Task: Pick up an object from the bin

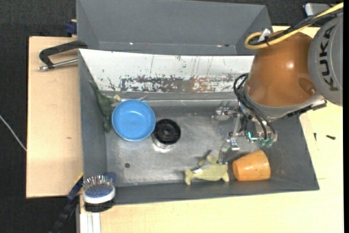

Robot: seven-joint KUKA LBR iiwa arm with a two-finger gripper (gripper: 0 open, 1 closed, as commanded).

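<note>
My gripper point(232, 142) hangs low right of centre in the grey metal bin point(163, 172), just above a smooth orange plastic cup point(252, 166) lying on its side and a pale rubbery toy figure point(209, 173). I cannot tell whether it is open or closed. Bare scuffed floor opens leftward.

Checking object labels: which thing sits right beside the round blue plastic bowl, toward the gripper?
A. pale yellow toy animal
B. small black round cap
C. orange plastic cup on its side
B: the small black round cap sits close beside the round blue plastic bowl; the orange plastic cup and pale yellow toy animal lie farther off, near the gripper.
</note>
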